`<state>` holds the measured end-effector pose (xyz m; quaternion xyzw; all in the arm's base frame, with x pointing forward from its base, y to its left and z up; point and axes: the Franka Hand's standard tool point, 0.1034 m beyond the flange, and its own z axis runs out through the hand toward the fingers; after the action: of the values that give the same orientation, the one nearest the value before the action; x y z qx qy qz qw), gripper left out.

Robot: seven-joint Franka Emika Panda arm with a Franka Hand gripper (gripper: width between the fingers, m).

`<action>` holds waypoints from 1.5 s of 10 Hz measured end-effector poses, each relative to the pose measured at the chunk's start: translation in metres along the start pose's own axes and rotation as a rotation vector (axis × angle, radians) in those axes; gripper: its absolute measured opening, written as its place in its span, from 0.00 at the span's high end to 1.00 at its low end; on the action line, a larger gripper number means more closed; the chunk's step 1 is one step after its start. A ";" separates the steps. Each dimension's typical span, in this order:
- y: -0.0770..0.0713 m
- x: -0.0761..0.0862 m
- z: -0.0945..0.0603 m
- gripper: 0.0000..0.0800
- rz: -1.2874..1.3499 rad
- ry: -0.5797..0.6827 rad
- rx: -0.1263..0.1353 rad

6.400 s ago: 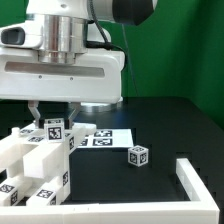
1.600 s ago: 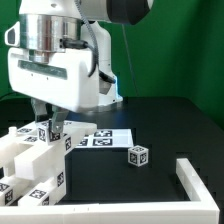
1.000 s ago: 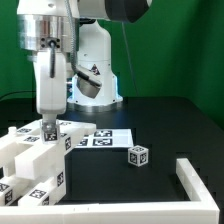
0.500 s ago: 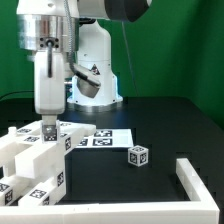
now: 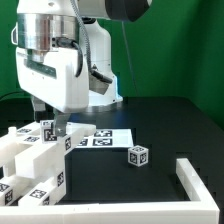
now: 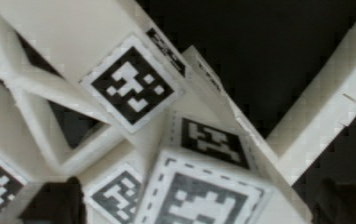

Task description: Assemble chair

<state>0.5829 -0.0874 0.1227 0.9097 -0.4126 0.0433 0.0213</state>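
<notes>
Black table; chair blocks flat, long axes toward the exterior view's right.

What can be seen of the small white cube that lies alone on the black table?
The small white cube looks like matte plastic, with a black-and-white square tag on each visible face: the top and two sides. It rests flat on the black table, one vertical edge toward the camera, between the flat white marker board and the low white corner rail, apart from both. Only the table touches it.
</notes>
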 end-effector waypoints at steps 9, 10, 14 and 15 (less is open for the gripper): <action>-0.001 -0.003 0.003 0.19 -0.584 0.014 0.002; -0.003 -0.005 -0.002 0.19 -0.629 -0.001 0.009; 0.001 -0.004 -0.008 0.19 -0.693 -0.126 -0.006; 0.001 -0.005 -0.008 0.19 -0.690 -0.127 -0.006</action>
<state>0.5785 -0.0842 0.1300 0.9963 -0.0813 -0.0243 0.0118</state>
